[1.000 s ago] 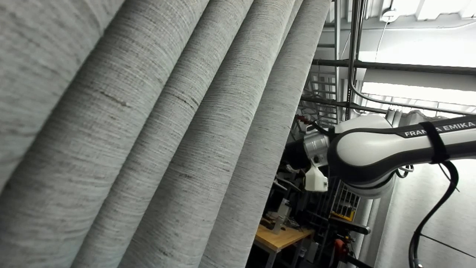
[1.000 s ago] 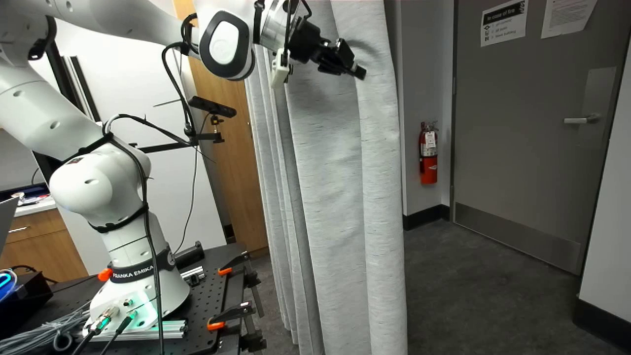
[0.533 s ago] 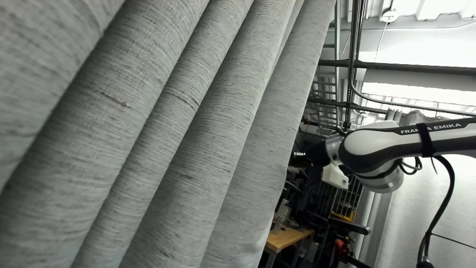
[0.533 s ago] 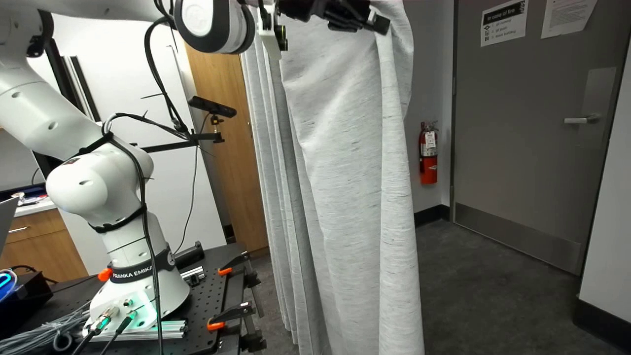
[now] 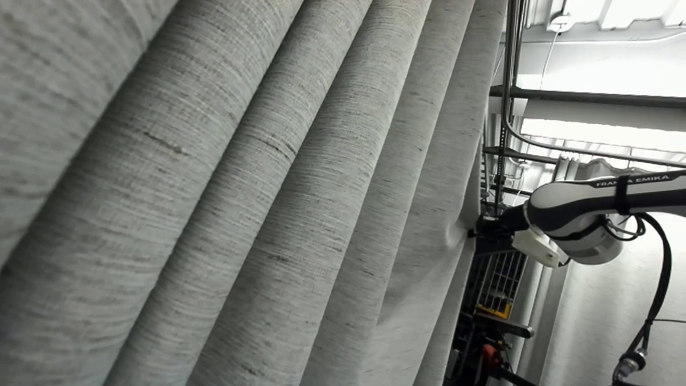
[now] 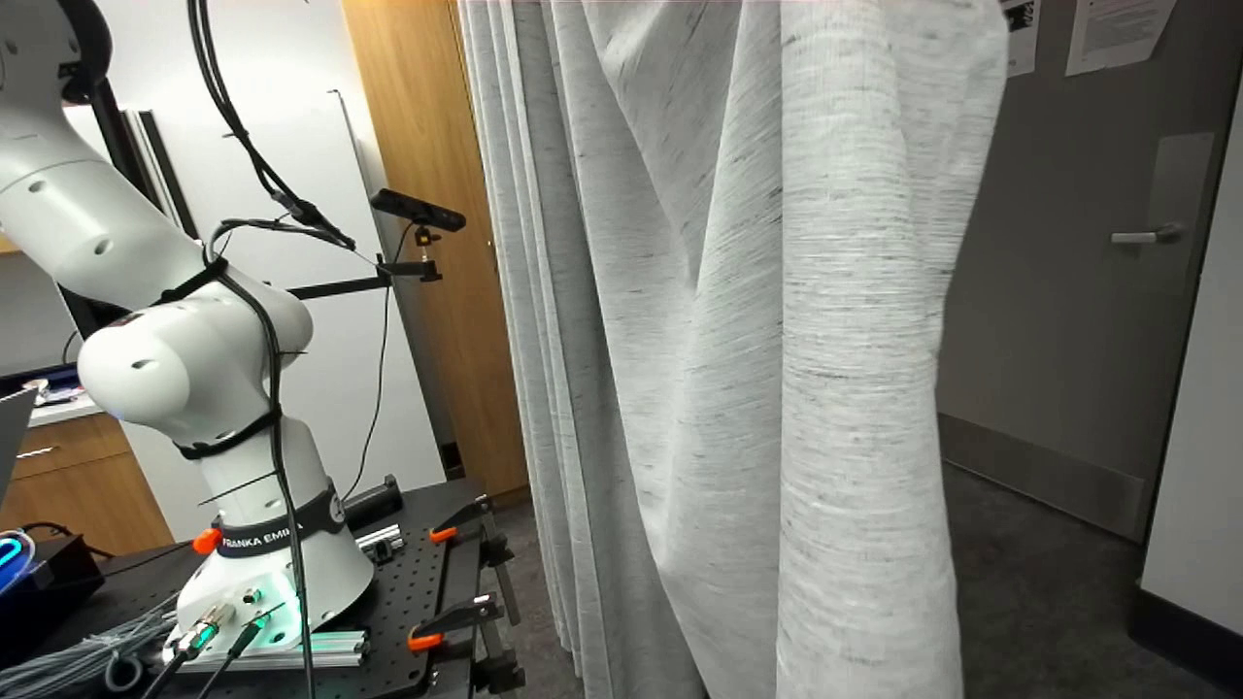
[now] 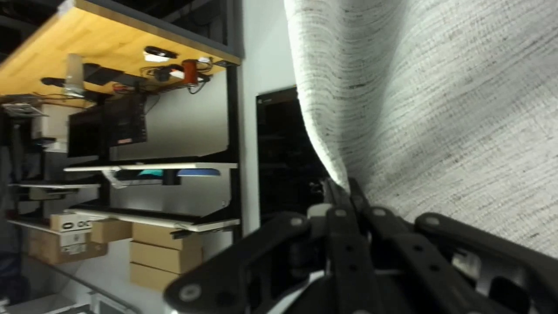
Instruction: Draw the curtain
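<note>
The curtain is a huge light grey woven drape with long deep folds. It fills most of an exterior view and hangs in the middle of an exterior view, its free edge in front of part of the grey door. In the wrist view the curtain fills the right side. My gripper is shut there, with the curtain's edge pinched between its fingertips. In an exterior view my gripper is at the curtain's free edge, and the fabric puckers beside it. The gripper does not show where the robot base stands in view.
A grey door stands behind the curtain. A black mounted camera and wooden cabinet are left of the curtain. The robot base stands on a black table with clamps. The wrist view shows a wooden desk and shelves.
The gripper has moved away, pulling the curtain's free edge to the right in both exterior views. The fabric now covers the fire extinguisher and part of the door. The forearm has left an exterior view.
</note>
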Controlling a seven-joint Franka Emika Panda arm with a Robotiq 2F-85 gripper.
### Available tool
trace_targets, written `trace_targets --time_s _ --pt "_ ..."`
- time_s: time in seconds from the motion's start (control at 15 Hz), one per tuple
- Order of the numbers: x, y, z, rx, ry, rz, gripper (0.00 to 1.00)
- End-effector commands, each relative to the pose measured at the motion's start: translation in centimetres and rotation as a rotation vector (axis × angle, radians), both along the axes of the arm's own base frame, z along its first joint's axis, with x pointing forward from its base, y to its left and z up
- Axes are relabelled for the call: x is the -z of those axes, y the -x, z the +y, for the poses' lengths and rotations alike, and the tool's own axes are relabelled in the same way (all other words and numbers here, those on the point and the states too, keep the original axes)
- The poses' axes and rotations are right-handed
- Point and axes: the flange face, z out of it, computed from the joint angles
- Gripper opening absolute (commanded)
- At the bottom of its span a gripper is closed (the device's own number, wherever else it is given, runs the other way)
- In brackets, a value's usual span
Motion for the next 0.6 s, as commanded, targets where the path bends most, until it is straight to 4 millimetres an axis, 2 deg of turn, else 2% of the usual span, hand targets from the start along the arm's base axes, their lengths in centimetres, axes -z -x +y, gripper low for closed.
trace_targets --time_s 0.0,0.13,0.33,0.53 --pt "-2.3 1.8 -7.0 0.155 -0.063 -0.015 0.01" --pt "-2.3 1.5 -7.9 0.148 -0.113 -0.002 0.01" --pt "-1.5 -1.2 -7.6 0.122 -0.209 0.036 0.01" --pt "-1.0 -1.8 -10.1 0.157 -0.328 0.055 0.01"
